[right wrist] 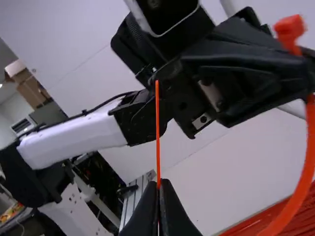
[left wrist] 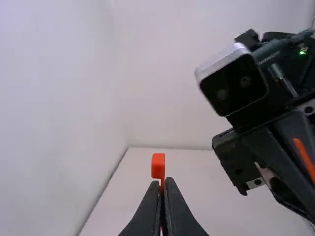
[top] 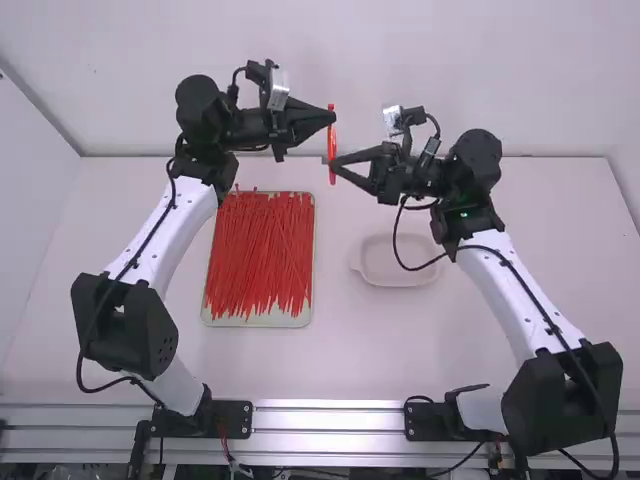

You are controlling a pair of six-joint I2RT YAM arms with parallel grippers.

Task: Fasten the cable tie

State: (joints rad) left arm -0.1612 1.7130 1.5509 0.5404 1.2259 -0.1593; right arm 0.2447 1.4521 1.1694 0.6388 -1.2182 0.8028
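Note:
Both arms meet high above the back of the table, holding one red cable tie (top: 331, 135) between them. My left gripper (top: 331, 114) is shut on the tie just below its square head (left wrist: 158, 165). My right gripper (top: 333, 171) is shut on the thin tail end (right wrist: 157, 132), which runs straight up from its fingertips. The strap bends in a red curve (right wrist: 301, 194) from the tail side round to the head (right wrist: 289, 27). The two grippers face each other, a short gap apart.
Below the left arm a tray (top: 260, 318) carries a dense layer of red cable ties (top: 262, 252). A shallow white dish (top: 398, 263) sits on the table under the right arm. White walls close the back and left sides.

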